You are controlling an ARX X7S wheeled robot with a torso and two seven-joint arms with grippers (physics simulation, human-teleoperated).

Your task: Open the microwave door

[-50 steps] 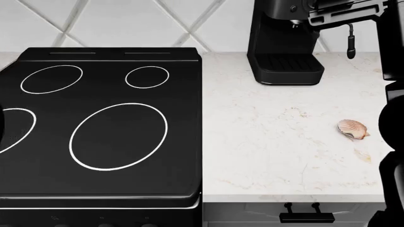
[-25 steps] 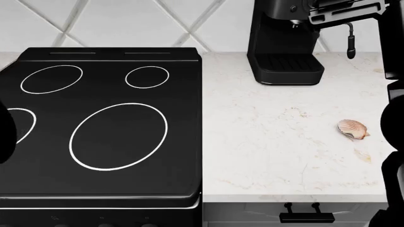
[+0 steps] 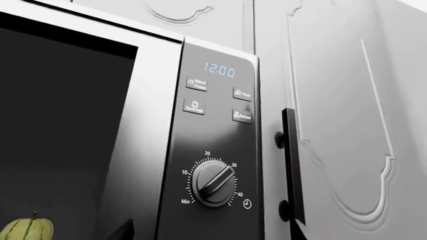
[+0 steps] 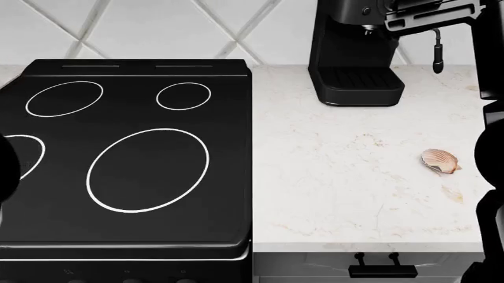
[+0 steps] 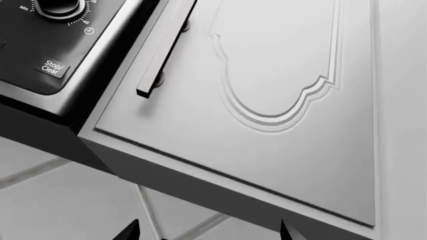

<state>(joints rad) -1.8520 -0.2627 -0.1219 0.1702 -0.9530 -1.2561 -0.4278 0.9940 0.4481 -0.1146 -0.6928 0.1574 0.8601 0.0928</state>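
- Microwave [image 3: 133,130] fills the left wrist view, seen from below and close. Dark glass door [image 3: 60,135] takes up most of its front, with a steel frame strip between the glass and the control panel [image 3: 217,140].
- Door appears shut, flush with the frame; no gap shows along its edge.
- Panel carries a clock display [image 3: 219,69] reading 12:00, four small preset buttons beneath it, and a timer dial [image 3: 213,182] marked Min, 10, 20, 30, 40.
- A pale green striped gourd [image 3: 27,229] shows at the bottom corner of that view, against the dark glass.
- Just beside the microwave hangs a white wall cabinet [image 3: 347,120] with a carved panel and a black bar handle [image 3: 291,167].
- Right wrist view shows the same cabinet [image 5: 280,100] from underneath, its handle [image 5: 167,47], and a corner of the panel with a Stop/Clear button [image 5: 51,68].
- Right gripper [image 5: 208,231]: only two dark fingertips show at the frame edge, set well apart with nothing between them, so jaws stand spread.
- Left gripper [image 3: 123,231]: two dark fingertips show at the bottom edge, set well apart, so it is open.
- Head view looks down on a black stovetop [image 4: 126,159], a marble counter [image 4: 362,177], a black coffee machine [image 4: 354,53] and a scallop shell [image 4: 439,160]. The microwave is out of this view.
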